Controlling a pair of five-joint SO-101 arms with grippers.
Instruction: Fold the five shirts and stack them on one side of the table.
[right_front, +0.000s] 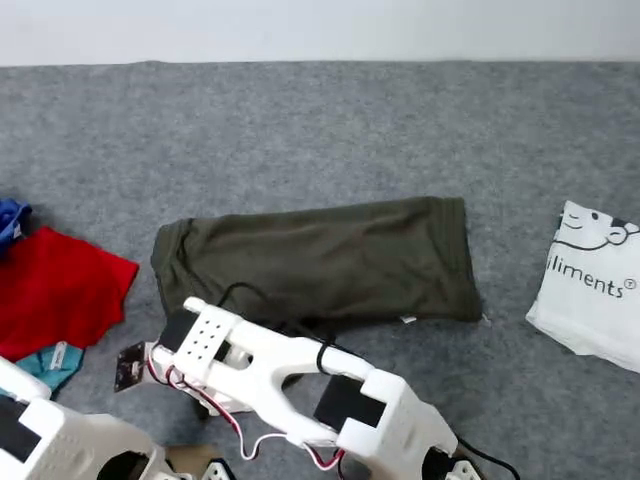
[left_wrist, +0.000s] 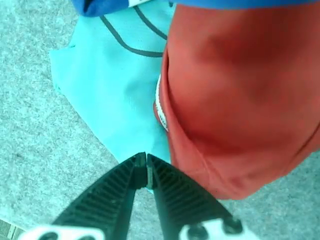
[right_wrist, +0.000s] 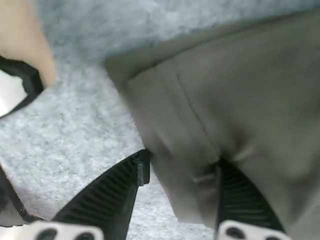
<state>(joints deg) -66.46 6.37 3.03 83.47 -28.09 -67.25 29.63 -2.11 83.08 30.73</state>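
An olive shirt (right_front: 320, 260) lies folded lengthwise in the middle of the grey table. My right arm (right_front: 260, 365) stretches over its near left end. In the right wrist view my right gripper (right_wrist: 182, 172) is open, one finger on the felt and the other on the olive shirt (right_wrist: 240, 100), straddling its edge. At the left lie a red shirt (right_front: 55, 290), a teal shirt (right_front: 50, 362) under it and a blue one (right_front: 10, 220). My left gripper (left_wrist: 146, 170) is shut, its tips at the teal shirt's (left_wrist: 115, 85) edge beside the red shirt (left_wrist: 235, 100).
A white printed shirt (right_front: 595, 290) lies folded at the right edge. My left arm's base (right_front: 40, 430) sits at the near left corner. Grey felt (right_front: 320, 130) covers the far half of the table up to a white wall.
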